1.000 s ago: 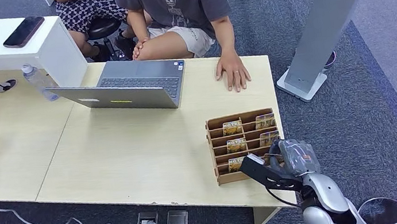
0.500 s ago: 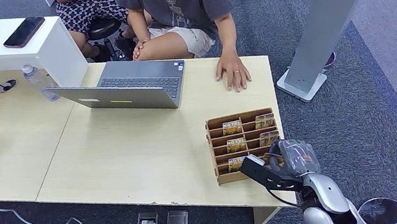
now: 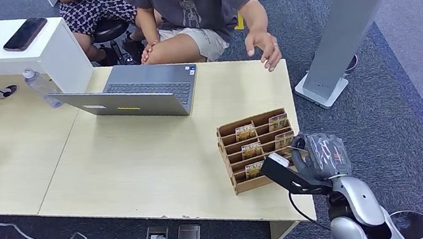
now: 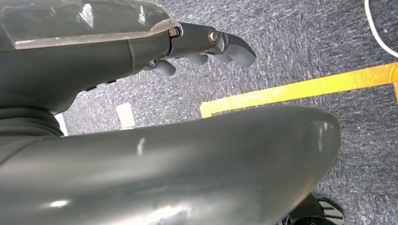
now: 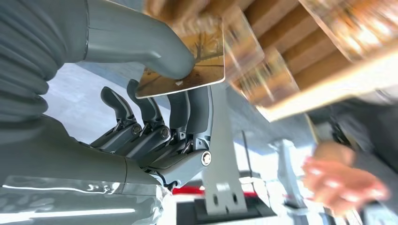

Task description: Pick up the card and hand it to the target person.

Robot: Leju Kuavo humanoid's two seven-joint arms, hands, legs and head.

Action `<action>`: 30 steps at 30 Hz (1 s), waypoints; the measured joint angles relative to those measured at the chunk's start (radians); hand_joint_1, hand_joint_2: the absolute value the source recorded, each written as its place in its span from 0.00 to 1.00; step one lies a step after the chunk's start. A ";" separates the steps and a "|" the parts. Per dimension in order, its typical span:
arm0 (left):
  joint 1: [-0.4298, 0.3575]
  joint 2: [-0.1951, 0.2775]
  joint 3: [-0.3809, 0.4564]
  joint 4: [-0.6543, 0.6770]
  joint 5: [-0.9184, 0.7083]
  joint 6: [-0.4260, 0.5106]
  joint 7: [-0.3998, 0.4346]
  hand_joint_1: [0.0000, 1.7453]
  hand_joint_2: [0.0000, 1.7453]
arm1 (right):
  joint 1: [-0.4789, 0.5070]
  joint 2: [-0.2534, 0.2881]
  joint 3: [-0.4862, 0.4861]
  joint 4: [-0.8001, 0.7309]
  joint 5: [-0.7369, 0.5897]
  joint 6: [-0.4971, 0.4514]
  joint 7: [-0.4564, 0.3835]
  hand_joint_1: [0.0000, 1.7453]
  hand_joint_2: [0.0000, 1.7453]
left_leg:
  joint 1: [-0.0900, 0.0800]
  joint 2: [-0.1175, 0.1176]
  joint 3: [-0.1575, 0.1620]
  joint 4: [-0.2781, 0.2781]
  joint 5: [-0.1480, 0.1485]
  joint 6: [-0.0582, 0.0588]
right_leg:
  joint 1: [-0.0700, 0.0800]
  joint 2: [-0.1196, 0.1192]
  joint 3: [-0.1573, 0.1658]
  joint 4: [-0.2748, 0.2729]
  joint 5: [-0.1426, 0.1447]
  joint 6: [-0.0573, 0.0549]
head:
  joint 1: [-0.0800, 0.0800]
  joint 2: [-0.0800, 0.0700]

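Since a second ago the person's hand (image 3: 264, 47) has lifted off the table (image 3: 140, 160) and now hangs in the air above its far right corner, in the upper middle of the head view; the wooden card rack (image 3: 257, 149) has also turned a little and sits skewed at the table's right edge. My right hand (image 3: 316, 156) is at the lower right of the head view, just beside the rack's near right corner. On the right wrist camera I see the card (image 5: 187, 65) pinched between the thick thumb and the dark fingers (image 5: 195, 112), so that hand grips the card, which is out of its slot and close to the rack; more cards (image 3: 246, 132) stand in the rack's compartments. The person's hand shows blurred at the lower right of that wrist picture, well apart from the card.

My left hand (image 4: 206, 44) hangs over grey carpet crossed by a yellow tape line (image 4: 300, 86), fingers curled in loosely with nothing in them.

An open laptop (image 3: 134, 92) stands at the upper middle of the table, with a water bottle (image 3: 41, 86) to its left.
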 joint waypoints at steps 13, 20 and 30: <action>-0.002 0.000 -0.005 0.000 -0.017 -0.002 0.002 0.00 0.00 | -0.219 0.022 0.004 -0.010 -0.097 -0.032 -0.087 0.88 1.00 | 0.000 0.000 -0.001 0.000 0.000 0.000 | 0.000 0.000 0.000 0.001 0.000 0.000 | 0.000 0.000; -0.005 0.000 -0.012 0.000 -0.018 -0.003 0.003 0.00 0.00 | -0.405 0.104 0.011 0.263 -0.102 -0.118 -0.200 0.88 1.00 | 0.000 -0.001 -0.002 0.000 0.000 0.000 | 0.000 -0.001 0.000 0.002 0.000 0.000 | -0.001 0.000; -0.007 0.000 -0.020 0.000 -0.017 0.001 0.009 0.00 0.00 | -0.569 0.233 0.023 0.692 -0.092 -0.215 -0.285 0.88 1.00 | 0.000 -0.003 -0.002 0.000 0.001 0.000 | 0.000 -0.001 -0.001 0.002 0.000 0.000 | -0.001 0.000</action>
